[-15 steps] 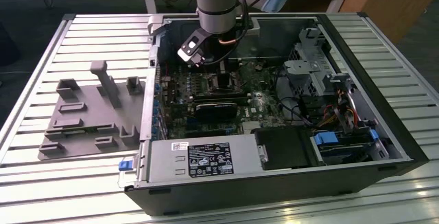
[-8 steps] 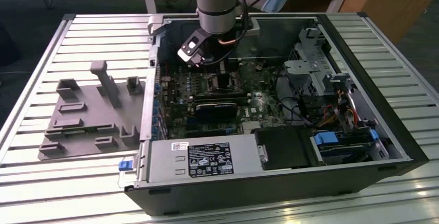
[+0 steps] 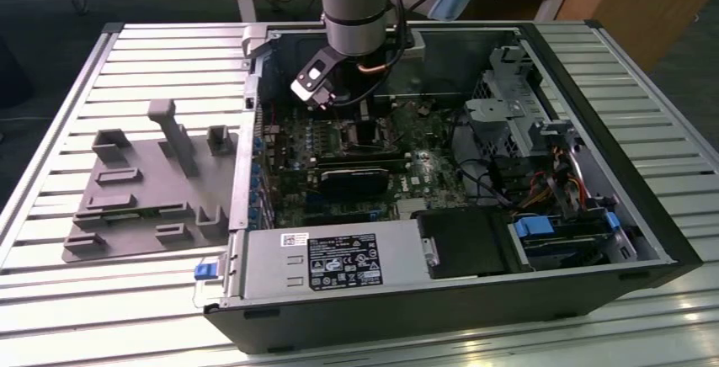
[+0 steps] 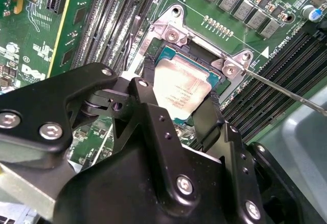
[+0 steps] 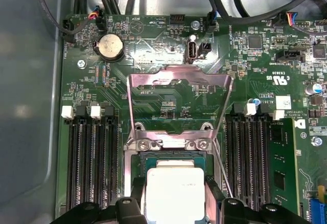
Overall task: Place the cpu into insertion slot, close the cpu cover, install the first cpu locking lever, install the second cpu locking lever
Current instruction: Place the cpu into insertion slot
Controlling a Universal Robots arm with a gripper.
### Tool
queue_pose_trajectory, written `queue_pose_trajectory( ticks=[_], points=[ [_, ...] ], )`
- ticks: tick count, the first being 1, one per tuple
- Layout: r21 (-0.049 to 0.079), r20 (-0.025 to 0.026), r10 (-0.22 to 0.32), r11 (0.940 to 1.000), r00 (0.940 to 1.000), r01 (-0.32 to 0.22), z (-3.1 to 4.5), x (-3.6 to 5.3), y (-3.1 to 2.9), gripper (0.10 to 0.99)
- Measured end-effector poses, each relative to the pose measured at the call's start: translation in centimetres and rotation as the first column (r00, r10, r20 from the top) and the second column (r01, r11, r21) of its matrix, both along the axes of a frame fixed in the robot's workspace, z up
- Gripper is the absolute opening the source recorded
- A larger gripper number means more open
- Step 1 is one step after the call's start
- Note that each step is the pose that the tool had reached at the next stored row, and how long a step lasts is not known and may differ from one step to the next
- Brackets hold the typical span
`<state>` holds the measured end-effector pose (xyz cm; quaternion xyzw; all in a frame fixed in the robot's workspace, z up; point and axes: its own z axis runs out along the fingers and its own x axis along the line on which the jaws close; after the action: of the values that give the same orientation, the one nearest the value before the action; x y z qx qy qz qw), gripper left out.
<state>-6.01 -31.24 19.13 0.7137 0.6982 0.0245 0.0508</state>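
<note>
- Pinching cpu between jaws, at two opposite edges.
- Holding it low in insertion slot, silver top up.
- Noted cpu cover swung open, tilted back from slot.
- Working inside open computer case on slatted worktop.

I see a dull silvery metal top on the cpu, shinier bare metal on the cpu cover, and matt black fingers.
</note>
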Motion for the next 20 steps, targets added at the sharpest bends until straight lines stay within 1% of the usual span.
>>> queue_pose_trajectory(
  ticks=[20],
  points=[
    [0.000, 0.0002, 0.001, 1.0000, 1.0000, -0.001, -0.07, 0.12, 0.02, 0.541]
  ],
)
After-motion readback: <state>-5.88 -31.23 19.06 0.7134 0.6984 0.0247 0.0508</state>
